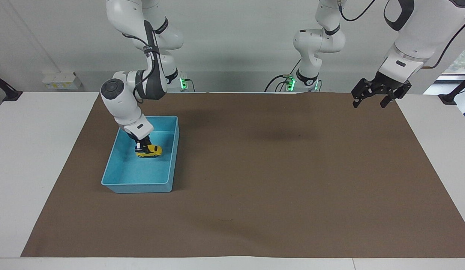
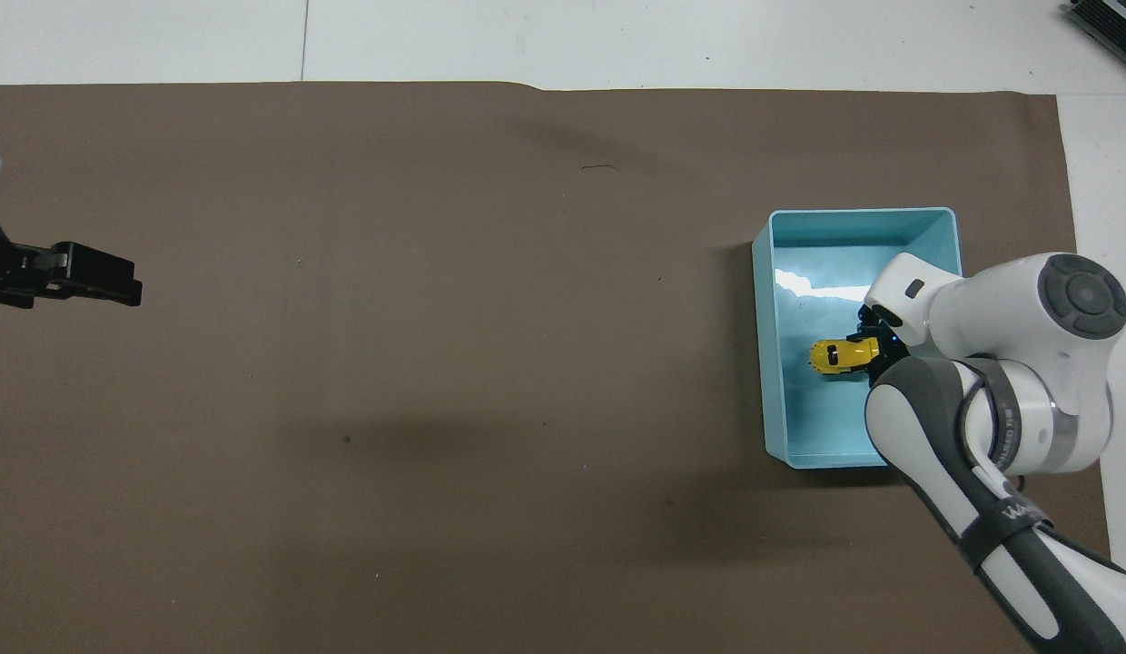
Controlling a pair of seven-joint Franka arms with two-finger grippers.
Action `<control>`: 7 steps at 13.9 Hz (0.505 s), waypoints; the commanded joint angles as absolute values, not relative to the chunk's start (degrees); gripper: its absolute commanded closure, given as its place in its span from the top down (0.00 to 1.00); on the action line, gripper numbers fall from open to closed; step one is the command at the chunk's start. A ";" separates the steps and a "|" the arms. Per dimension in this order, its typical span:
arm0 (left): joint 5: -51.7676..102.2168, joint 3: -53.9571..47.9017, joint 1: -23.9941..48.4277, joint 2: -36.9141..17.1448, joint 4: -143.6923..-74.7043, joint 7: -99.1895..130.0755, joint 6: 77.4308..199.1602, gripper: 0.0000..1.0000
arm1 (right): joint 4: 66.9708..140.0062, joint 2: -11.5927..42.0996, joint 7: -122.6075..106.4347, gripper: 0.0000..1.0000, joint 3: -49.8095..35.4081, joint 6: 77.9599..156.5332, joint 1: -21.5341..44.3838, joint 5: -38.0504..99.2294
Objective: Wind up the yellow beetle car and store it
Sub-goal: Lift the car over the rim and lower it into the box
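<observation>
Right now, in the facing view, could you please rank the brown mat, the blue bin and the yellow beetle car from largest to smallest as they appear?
1. brown mat
2. blue bin
3. yellow beetle car, inside the bin, clearly smallest
</observation>
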State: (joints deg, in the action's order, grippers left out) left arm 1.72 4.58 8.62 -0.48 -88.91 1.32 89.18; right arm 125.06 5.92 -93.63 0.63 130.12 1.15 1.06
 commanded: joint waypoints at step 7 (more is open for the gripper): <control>1.05 3.96 7.82 0.62 -89.56 1.76 88.42 1.00 | 124.54 6.06 -93.61 1.00 0.35 129.55 0.79 2.55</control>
State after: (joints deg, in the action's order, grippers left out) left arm 1.72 4.58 8.62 -0.48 -88.91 1.32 89.18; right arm 125.06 5.96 -93.63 0.62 130.10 1.15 1.24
